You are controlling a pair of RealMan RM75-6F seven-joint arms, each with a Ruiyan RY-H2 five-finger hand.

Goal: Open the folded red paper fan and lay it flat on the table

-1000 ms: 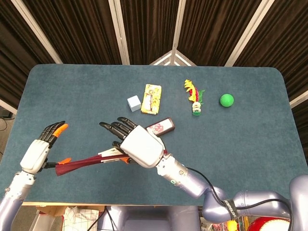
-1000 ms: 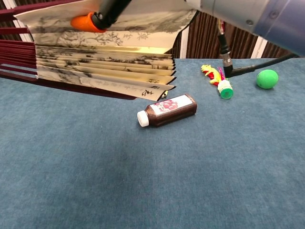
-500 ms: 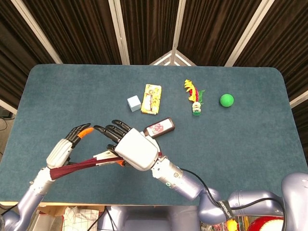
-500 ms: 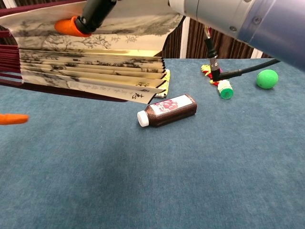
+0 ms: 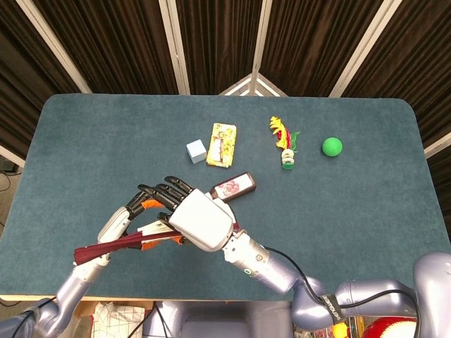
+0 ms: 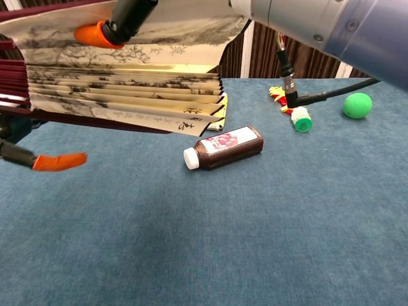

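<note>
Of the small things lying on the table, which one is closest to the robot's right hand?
The brown bottle, lying on its side just beyond the right hand; the others sit farther back.
</note>
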